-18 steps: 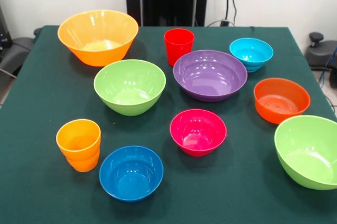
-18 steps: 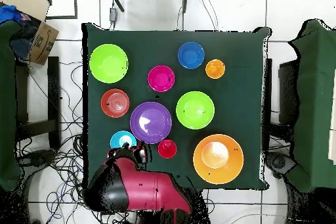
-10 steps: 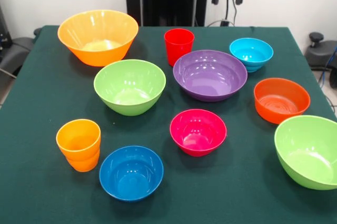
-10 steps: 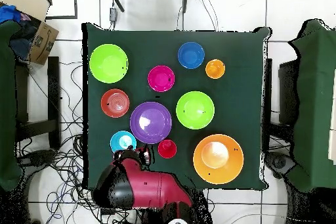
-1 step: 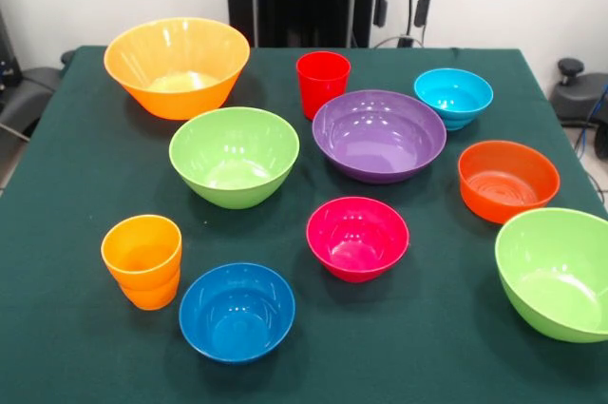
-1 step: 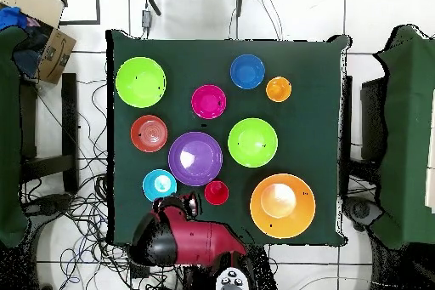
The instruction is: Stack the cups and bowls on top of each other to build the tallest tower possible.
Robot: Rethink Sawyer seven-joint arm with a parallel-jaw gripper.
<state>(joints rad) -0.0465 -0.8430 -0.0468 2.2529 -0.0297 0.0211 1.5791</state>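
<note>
Table (image 5: 85, 328): dark green cloth, ten vessels standing apart, all mouth up, none stacked into a tower yet

Gripper (image 5: 402, 7): hangs at the table's far edge, above and behind the light blue bowl (image 5: 453, 95); two dark fingers (image 5: 381, 7) point down with a clear gap between them, parted and holding nothing; in the overhead view the arm hides most of it, so the exact width is hard to judge

Red cup (image 5: 323, 81): upright at the far middle, just beside the purple bowl (image 5: 379, 134), the likely base of the tower

Orange cups (image 5: 142, 259): appear to be two nested, near the front corner, close to the dark blue bowl (image 5: 237, 311)

Remaining bowls: large yellow-orange bowl (image 5: 177, 65) at the far corner; green bowl (image 5: 234, 155) in the middle; pink bowl (image 5: 357, 237) in front of the purple one; orange bowl (image 5: 507, 180); second green bowl (image 5: 559, 271) at the near edge, partly cut off by the frame

Risks: the red cup stands close to the purple bowl, so a descending finger could strike the bowl's rim and nudge both; glossy plastic may slip in a shallow pinch; wide bowls set on a narrow cup would probably tip unless centred; nested orange cups could separate when lifted
</note>
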